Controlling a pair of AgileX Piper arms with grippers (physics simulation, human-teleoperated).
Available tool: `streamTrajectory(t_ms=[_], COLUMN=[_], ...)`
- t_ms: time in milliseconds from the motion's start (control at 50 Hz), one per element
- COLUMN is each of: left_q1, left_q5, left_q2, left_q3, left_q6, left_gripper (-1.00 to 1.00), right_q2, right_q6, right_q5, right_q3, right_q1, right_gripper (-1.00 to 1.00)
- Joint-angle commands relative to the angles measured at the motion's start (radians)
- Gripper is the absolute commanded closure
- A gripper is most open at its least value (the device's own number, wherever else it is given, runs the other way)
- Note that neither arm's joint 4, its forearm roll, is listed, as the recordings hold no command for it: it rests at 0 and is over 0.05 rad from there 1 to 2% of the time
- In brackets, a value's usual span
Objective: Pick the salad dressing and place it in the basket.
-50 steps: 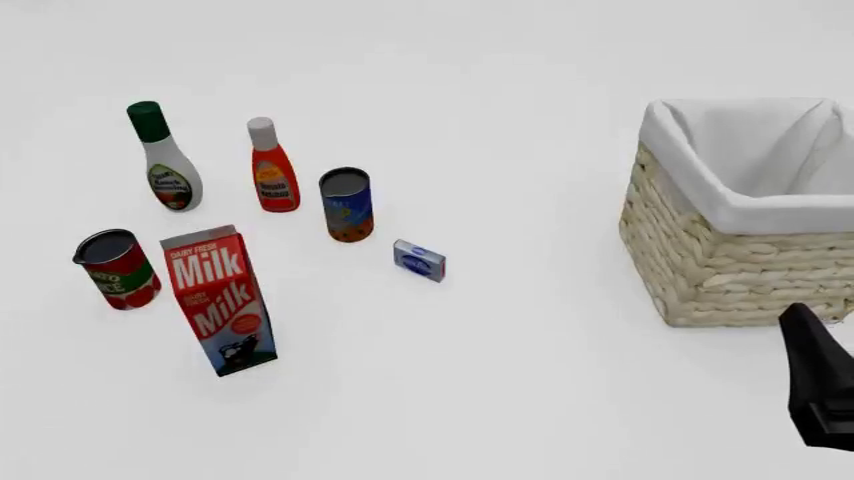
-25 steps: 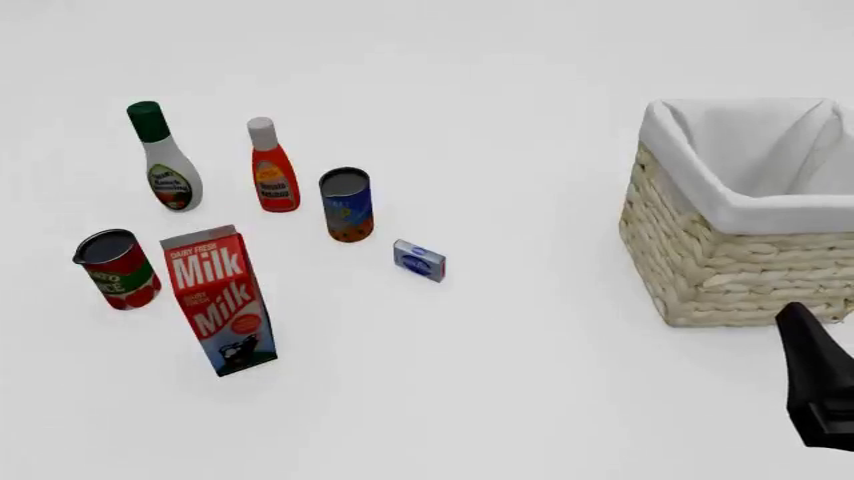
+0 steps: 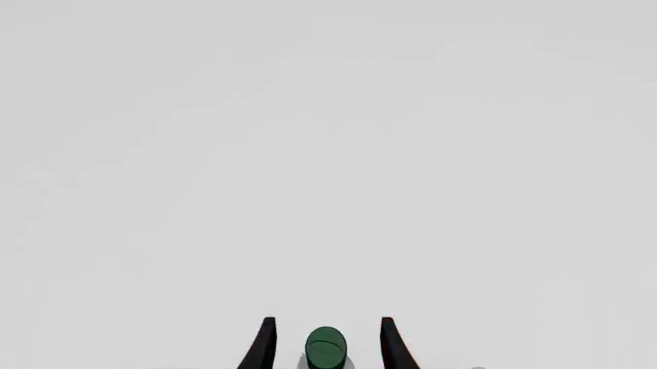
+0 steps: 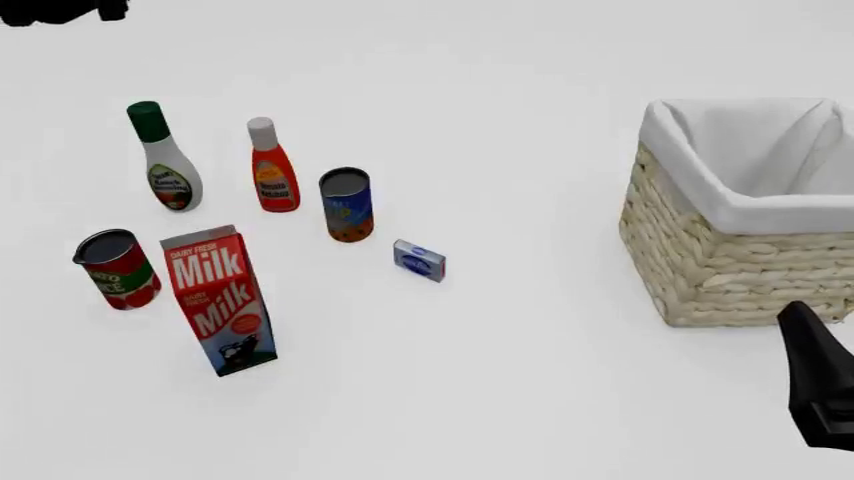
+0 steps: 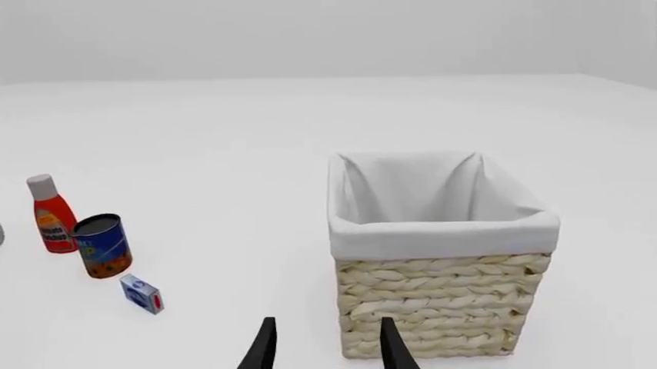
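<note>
- Since the earlier front views, a dark piece of my left arm [image 4: 60, 10] has come into the far left corner of the front view; my right arm has barely shifted, and nothing on the table has moved.
- My left gripper [image 3: 325, 344]: fingers spread apart, holding nothing. The green cap of the salad dressing [image 3: 325, 347] shows between the fingertips, below them; neither finger touches it.
- Salad dressing [image 4: 164, 158], front view: upright on the table [image 4: 507, 380], far to the left of my right gripper and well apart from the basket [image 4: 727, 265].
- My right gripper [image 5: 325, 344]: fingers spread apart, empty. The basket [image 5: 441, 307] stands just ahead of it, its white cloth lining [image 5: 436, 231] folded over the rim.
- In the front view only a dark part of my right arm [image 4: 817, 390] shows, just nearer than the basket's near corner.
- Red bottle [image 4: 274, 168] with a white cap: upright, just right of the salad dressing.
- Blue can [image 4: 346, 205]: upright, right of the red bottle, a little nearer to me.
- Small blue box [image 4: 419, 260]: right of the blue can and nearer still.
- Red can [image 4: 116, 268] and milk carton [image 4: 219, 300]: side by side, nearer to me than the salad dressing; whether they touch I cannot tell.
</note>
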Motion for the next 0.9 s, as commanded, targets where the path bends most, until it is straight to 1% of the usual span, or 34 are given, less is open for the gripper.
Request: streamTrajectory(t_ms=[20,60,200,220,480,620,900], left_q1=[0.027,0.028,0.037,0.036,0.032,0.016,0.015], left_q5=[0.014,0.016,0.012,0.015,-0.012,-0.031,-0.057], left_q2=[0.087,0.102,0.132,0.146,0.189,0.204,0.221], left_q3=[-0.056,-0.064,-0.067,-0.072,-0.04,-0.014,0.023], left_q6=[-0.016,-0.027,-0.021,-0.032,-0.024,-0.006,0.012], left_gripper=[-1.0,-1.0,-1.0,-1.0,-1.0,-1.0,-1.0], right_q2=[-0.001,-0.001,-0.001,-0.001,-0.001,-0.001,-0.001], right_q6=[-0.002,-0.003,-0.006,0.002,0.006,0.007,0.01], right_q5=[-0.002,0.003,0.004,0.004,0.007,0.008,0.007], right_q3=[0.004,0.002,0.002,0.002,-0.004,-0.005,-0.006], right_q1=[-0.004,0.0,0.001,0.001,-0.002,-0.004,0.0], right_gripper=[-1.0,-1.0,-1.0,-1.0,-1.0,-1.0,-1.0])
